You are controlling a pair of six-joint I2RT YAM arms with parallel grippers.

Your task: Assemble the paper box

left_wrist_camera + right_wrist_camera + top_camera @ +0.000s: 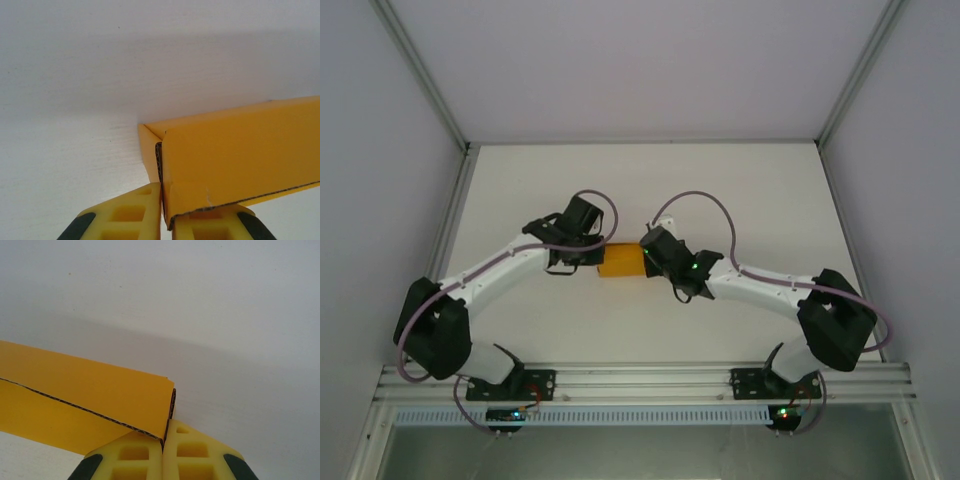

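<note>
Top external shows the box (620, 263) lying mid-worktop (650, 180). The left end effector (585, 258) is at its left end and the right end effector (653, 256) at its right end. In the 2 wrist views, each end effector pinches a thin upright card wall at a box corner.

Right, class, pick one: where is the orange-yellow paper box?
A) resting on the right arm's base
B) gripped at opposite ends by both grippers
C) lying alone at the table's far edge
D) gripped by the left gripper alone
B: the left gripper and the right gripper each pinch a card edge of the paper box, which sits between them in the top view.
</note>
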